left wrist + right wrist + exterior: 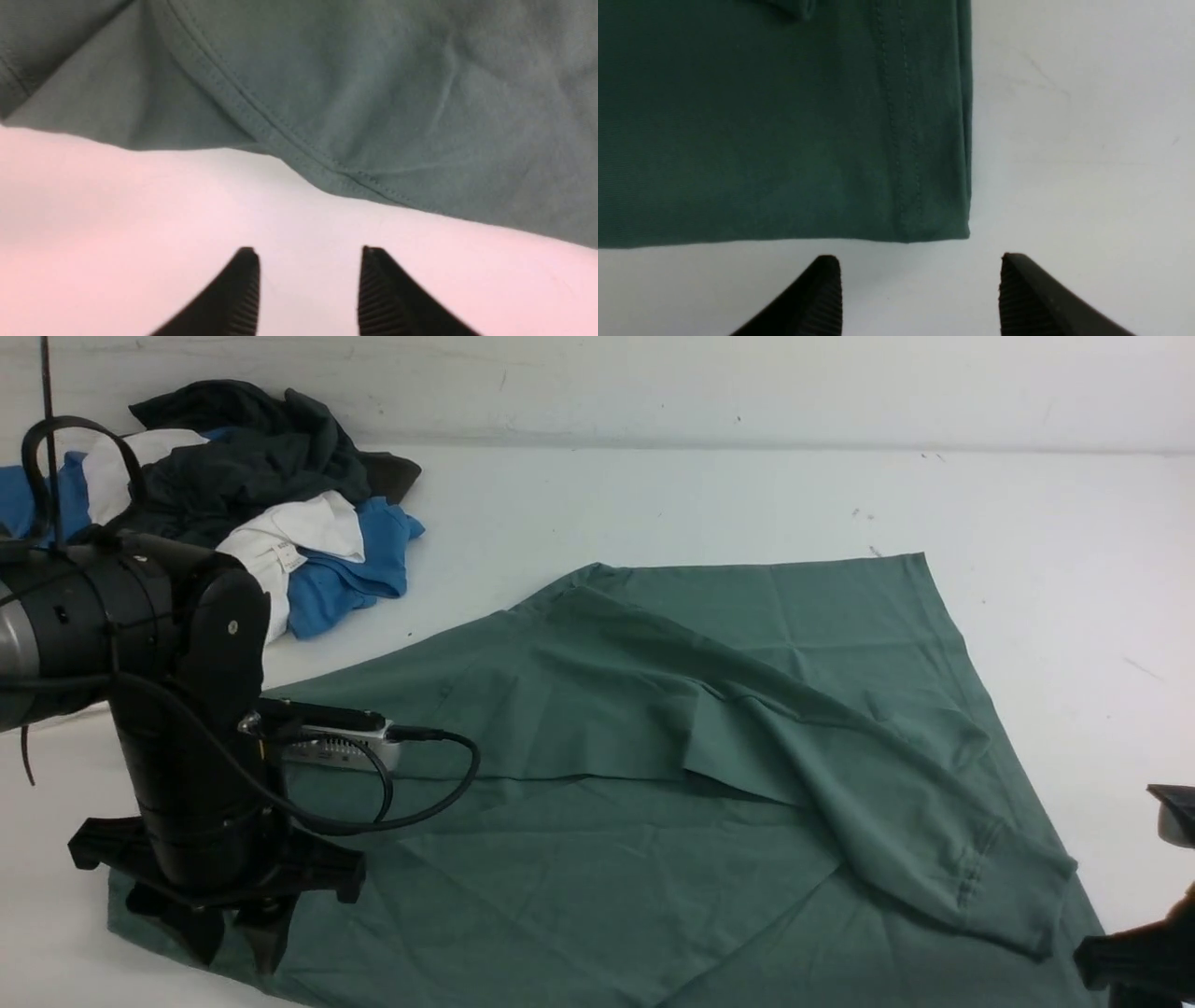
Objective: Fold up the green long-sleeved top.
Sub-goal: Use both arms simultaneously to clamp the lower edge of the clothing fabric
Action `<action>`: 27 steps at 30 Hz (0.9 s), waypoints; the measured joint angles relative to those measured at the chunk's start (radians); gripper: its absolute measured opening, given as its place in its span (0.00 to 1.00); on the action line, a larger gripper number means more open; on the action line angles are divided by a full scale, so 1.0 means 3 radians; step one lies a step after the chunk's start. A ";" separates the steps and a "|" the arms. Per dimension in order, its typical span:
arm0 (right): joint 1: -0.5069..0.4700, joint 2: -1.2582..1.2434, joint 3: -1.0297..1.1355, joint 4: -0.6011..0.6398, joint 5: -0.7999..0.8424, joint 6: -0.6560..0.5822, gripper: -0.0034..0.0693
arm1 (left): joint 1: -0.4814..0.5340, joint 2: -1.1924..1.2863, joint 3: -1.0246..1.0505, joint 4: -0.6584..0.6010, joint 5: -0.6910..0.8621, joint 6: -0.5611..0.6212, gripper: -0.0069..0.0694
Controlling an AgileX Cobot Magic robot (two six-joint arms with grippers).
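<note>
Left gripper hovers at eight o'clock of the green top, jaws spread and empty. Right gripper at four o'clock, jaws spread, empty.

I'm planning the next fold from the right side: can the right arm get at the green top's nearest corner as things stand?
Probably yes. The right gripper stands open just short of the corner of the green top, with only bare table between them and nothing in the way.

The black left gripper and its arm cover part of the sage-green knit top's corner beneath them. The black right gripper shows only 2 ribbed fingertips, the rest cut off.
</note>
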 joint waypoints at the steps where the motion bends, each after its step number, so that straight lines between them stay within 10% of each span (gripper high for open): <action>1: 0.0000 0.0000 0.0000 0.0005 -0.0014 0.0000 0.63 | 0.0000 -0.0066 0.0000 -0.0042 0.0004 0.0000 0.53; 12: 0.0004 0.0000 0.0000 0.0052 -0.0047 0.0000 0.63 | -0.0624 -0.0103 0.0342 -0.0388 -0.0424 -0.0587 0.56; 27: 0.0004 0.0000 0.0000 0.0059 -0.0104 -0.0003 0.63 | -0.0665 0.0458 0.0305 -0.0390 -0.0761 -0.1040 0.55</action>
